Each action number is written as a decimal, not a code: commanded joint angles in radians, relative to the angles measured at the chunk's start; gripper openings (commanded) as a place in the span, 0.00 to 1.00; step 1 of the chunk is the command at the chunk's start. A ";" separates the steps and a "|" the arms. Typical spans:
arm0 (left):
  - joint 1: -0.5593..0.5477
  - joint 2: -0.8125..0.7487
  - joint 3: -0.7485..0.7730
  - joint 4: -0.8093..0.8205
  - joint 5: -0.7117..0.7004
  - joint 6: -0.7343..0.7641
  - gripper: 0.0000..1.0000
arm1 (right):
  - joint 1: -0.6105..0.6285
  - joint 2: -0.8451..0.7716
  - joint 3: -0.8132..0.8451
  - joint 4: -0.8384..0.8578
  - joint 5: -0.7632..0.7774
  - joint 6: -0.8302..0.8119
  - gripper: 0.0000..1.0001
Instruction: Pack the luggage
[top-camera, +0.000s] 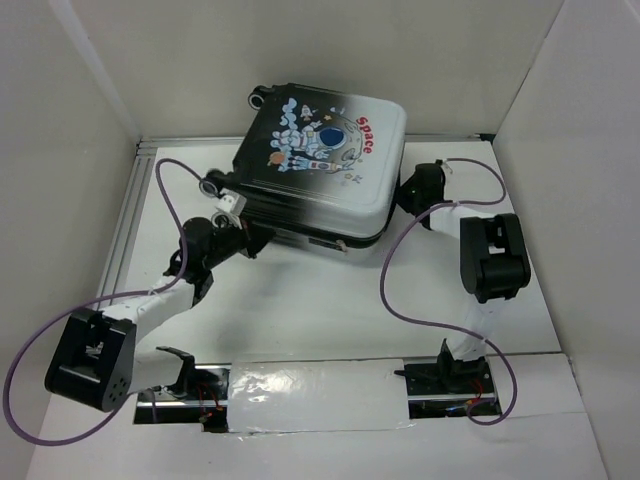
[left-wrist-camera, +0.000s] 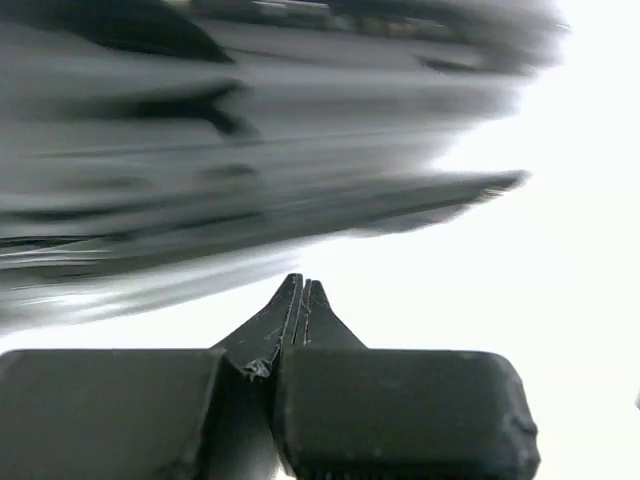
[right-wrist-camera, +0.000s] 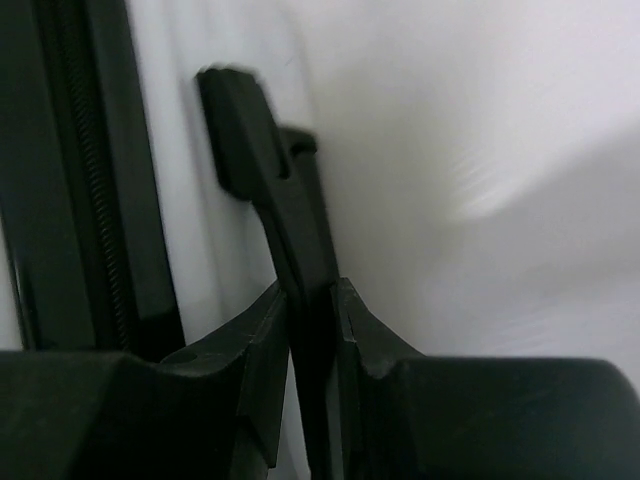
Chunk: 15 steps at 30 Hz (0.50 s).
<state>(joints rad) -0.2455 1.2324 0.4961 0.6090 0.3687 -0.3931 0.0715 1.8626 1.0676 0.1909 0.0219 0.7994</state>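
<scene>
The luggage (top-camera: 320, 160) lies flat at the back of the table with its astronaut print and red "Space" facing up, the two halves together. My left gripper (top-camera: 258, 240) is shut and empty at the case's front-left edge. In the left wrist view its closed fingertips (left-wrist-camera: 303, 287) sit just under the blurred dark side of the luggage (left-wrist-camera: 250, 150). My right gripper (top-camera: 405, 192) is against the case's right side. In the right wrist view it (right-wrist-camera: 312, 292) is shut on a black carry handle (right-wrist-camera: 238, 125), next to the zipper track (right-wrist-camera: 90, 200) and the white shell (right-wrist-camera: 400, 150).
Black wheels (top-camera: 212, 186) stick out on the case's left side. An aluminium rail (top-camera: 125, 230) runs along the table's left edge. White walls close in the table on three sides. Purple cables (top-camera: 385, 285) loop from both arms. A shiny white patch (top-camera: 315, 395) lies between the arm bases.
</scene>
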 joint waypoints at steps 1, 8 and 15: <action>-0.052 -0.034 -0.008 0.221 0.331 -0.024 0.00 | 0.166 0.073 -0.057 -0.190 -0.217 0.061 0.00; -0.078 -0.158 -0.140 0.169 0.164 0.003 0.00 | 0.175 0.132 0.032 -0.189 -0.237 0.060 0.00; 0.206 -0.225 -0.074 0.005 0.084 0.002 0.00 | 0.175 0.153 0.143 -0.260 -0.283 -0.089 0.00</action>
<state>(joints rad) -0.1661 1.0023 0.3622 0.6182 0.4862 -0.3939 0.2028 1.9347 1.1797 0.1226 -0.1257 0.8040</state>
